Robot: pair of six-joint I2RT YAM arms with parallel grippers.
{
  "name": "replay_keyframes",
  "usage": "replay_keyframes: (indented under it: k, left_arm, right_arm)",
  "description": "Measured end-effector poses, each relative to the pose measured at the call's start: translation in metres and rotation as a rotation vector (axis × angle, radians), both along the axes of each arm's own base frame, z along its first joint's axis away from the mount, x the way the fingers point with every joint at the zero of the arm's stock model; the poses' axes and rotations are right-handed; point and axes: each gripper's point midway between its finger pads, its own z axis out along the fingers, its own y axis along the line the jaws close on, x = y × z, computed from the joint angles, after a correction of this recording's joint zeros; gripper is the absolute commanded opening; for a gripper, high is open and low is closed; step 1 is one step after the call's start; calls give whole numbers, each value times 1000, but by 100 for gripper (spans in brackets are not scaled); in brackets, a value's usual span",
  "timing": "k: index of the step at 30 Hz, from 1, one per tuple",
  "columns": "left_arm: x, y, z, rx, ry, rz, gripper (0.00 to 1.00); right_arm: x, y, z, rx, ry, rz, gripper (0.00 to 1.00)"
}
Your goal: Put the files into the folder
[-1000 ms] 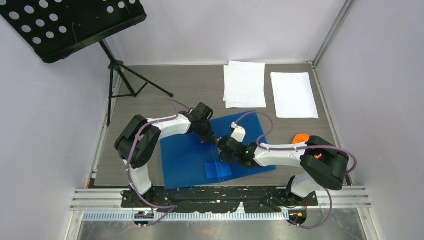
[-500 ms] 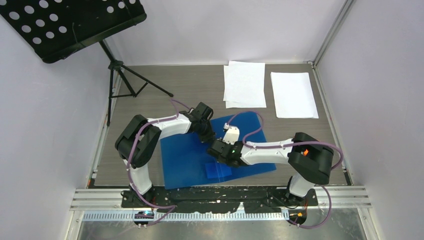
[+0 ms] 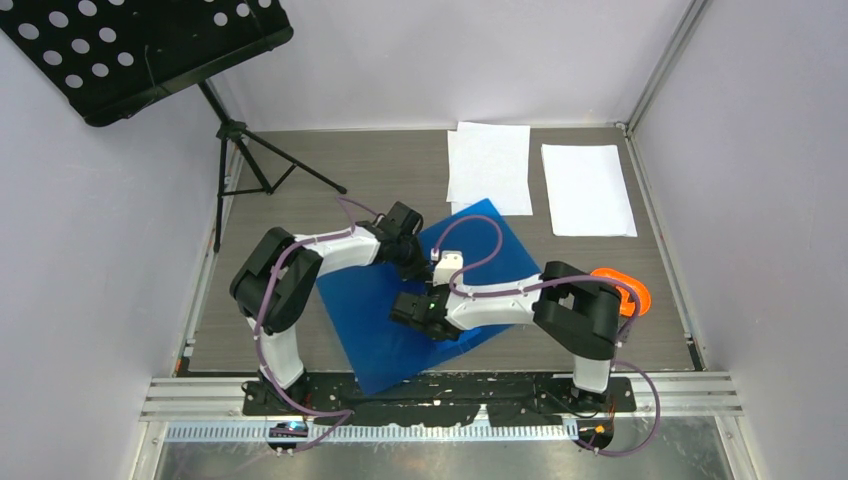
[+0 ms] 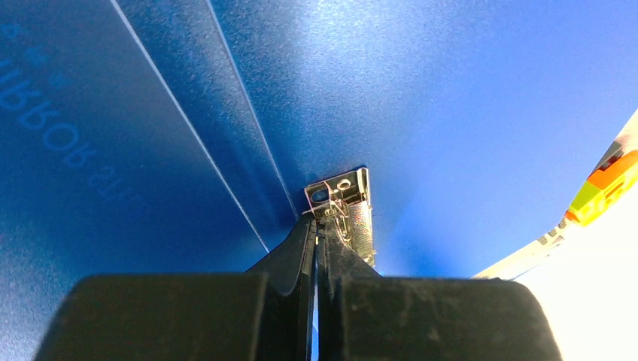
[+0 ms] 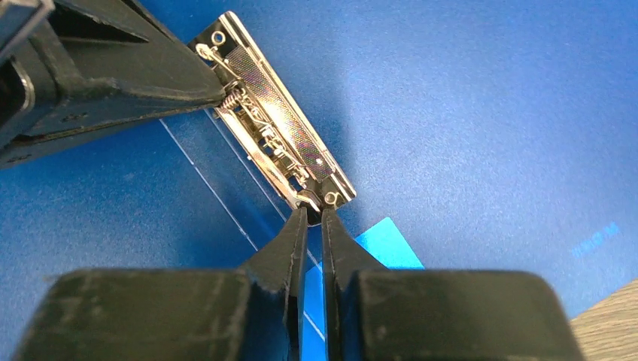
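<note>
You're opening the metal clip (image 5: 278, 120) in the folder (image 3: 365, 330), left gripper (image 4: 316, 229) shut against one end, right gripper (image 5: 312, 214) pinching the other; next lift it, then fetch the files (image 3: 490, 165) at the table's (image 3: 380, 165) far edge.

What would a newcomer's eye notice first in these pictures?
The bright blue folder lies open mid-table, with the left pincer and right pincer closed at opposite ends of its metal clip. White files wait in two piles at the far edge, and a black music stand rises at far left.
</note>
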Motion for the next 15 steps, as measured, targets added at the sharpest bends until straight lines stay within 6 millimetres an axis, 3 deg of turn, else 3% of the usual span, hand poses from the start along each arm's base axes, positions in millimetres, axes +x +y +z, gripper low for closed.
replay_keyframes:
  k: [10,15]
  left_arm:
    - [13,-3,1,-36,-30,29,0]
    - [20,-5,2,-53,-55,38,0]
  right_arm:
    - [19,-18,-6,-100,-61,-18,8]
    - [52,-42,-9,-90,-85,-115,23]
